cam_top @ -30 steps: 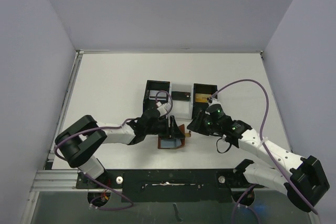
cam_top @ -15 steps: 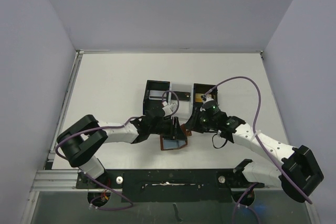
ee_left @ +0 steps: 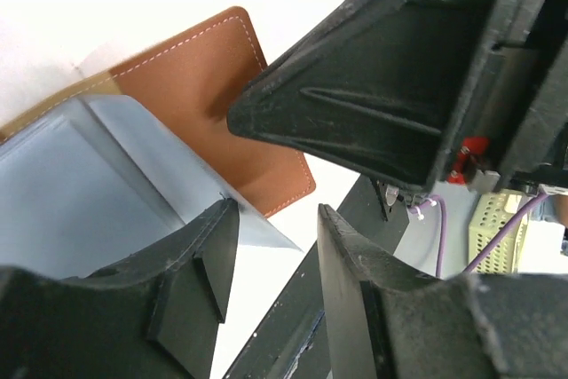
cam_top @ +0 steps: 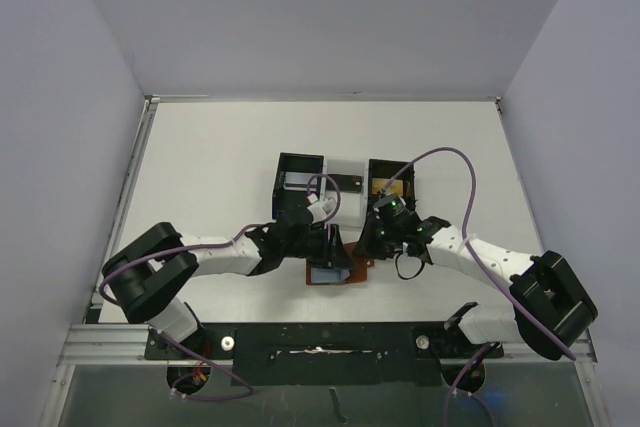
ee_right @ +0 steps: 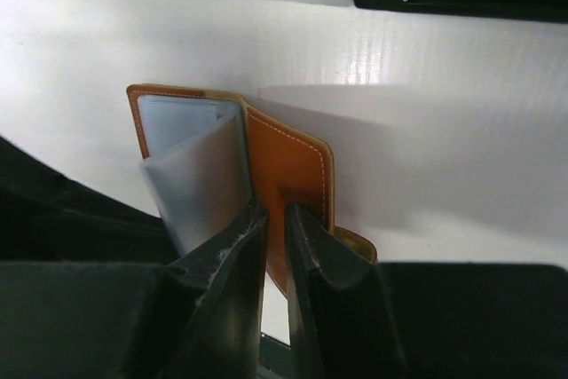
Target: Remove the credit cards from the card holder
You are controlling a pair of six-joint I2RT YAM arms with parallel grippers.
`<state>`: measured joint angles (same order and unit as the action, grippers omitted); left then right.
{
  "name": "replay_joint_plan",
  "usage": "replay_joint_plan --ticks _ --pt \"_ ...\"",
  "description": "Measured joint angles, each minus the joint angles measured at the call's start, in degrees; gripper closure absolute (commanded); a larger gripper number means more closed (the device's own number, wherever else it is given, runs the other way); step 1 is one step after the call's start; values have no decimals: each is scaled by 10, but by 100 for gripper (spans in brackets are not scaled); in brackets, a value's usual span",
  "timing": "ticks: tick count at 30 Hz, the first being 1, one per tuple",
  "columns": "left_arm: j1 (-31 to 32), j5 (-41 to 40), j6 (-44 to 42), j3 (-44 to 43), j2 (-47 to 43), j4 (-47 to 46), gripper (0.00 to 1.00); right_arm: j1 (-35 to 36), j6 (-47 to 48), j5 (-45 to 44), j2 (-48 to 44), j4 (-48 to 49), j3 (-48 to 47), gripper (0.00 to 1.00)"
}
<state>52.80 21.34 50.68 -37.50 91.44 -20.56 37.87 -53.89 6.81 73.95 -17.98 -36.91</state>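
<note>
The card holder (cam_top: 333, 274) lies open on the desk (cam_top: 200, 167), just on the near side of the tray (cam_top: 300, 157), its blue-grey pockets facing up. The left pincer (ee_left: 273, 215) stands open at a pocket's corner. The right pincer (ee_right: 271, 210) is nearly closed at the brown flap; whether it actually pinches the leather cannot be told.

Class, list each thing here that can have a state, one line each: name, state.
Card holder: open, one blue-grey pocket leaf lifted.
Left end effector: open, at the pocket's edge.
Right end effector: shut on the card holder's brown flap.
Tray: dark card in the middle compartment, gold card in the right.
</note>
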Motion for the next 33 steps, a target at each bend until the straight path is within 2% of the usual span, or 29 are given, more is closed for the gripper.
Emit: replay_joint_plan --ticks 7,16,33 --pt "0 -37 -3 21 -55 29 55 0 -6 -1 0 16 33 81" --pt "-18 -125 2 57 -143 80 53 1 -11 -1 0 25 39 80" --pt "-33 -119 7 63 -89 94 53 5 -12 3 15 45 42 80"
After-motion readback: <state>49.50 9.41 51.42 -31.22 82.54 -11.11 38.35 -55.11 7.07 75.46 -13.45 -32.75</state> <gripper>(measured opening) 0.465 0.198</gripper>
